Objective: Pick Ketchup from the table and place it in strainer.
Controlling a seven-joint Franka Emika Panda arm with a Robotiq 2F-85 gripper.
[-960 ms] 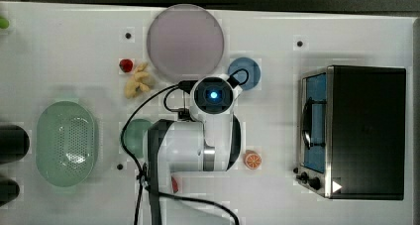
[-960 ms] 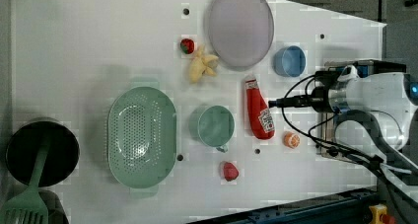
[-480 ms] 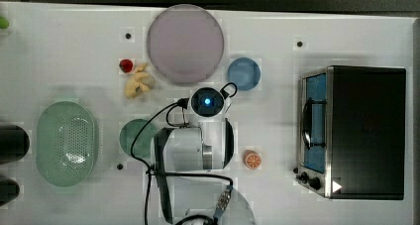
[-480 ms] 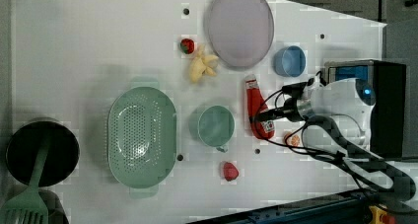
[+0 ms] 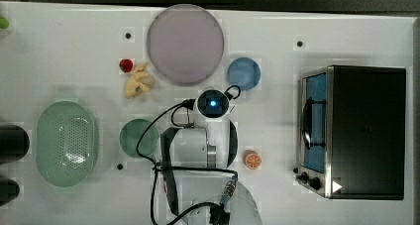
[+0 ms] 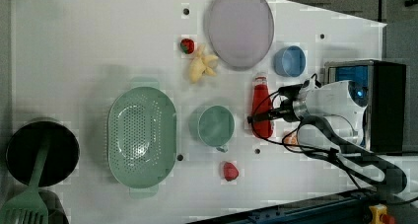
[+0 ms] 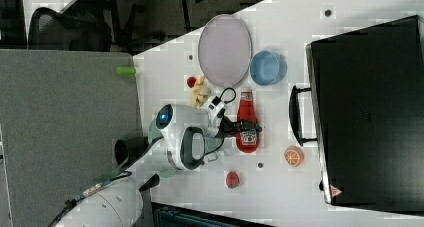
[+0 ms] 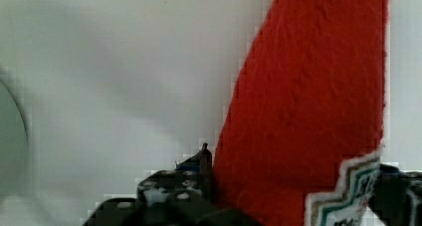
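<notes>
The ketchup [image 6: 261,108] is a red bottle lying flat on the white table, between the dark green cup and the toaster oven; its label end shows in the right view [image 7: 246,124]. My gripper [image 6: 258,118] is down over its lower body. In the wrist view the red body [image 8: 308,111] sits between my two black fingers, which press on both of its sides; the gripper [image 8: 296,172] is shut on it, and the bottle still rests on the table. In the top view my arm covers the bottle. The pale mint strainer [image 6: 142,135] [image 5: 64,143] stands empty beyond the cup.
A dark green cup [image 6: 216,126] stands between ketchup and strainer. Nearby are a strawberry piece [image 6: 229,170], an orange slice [image 5: 252,159], a blue bowl [image 6: 290,61], a mauve plate [image 6: 240,26], a yellow piece [image 6: 201,68] and a toaster oven [image 5: 356,131].
My arm has swung toward the left view's left and come down over the ketchup. The fingers have narrowed around the bottle, which has turned a little.
</notes>
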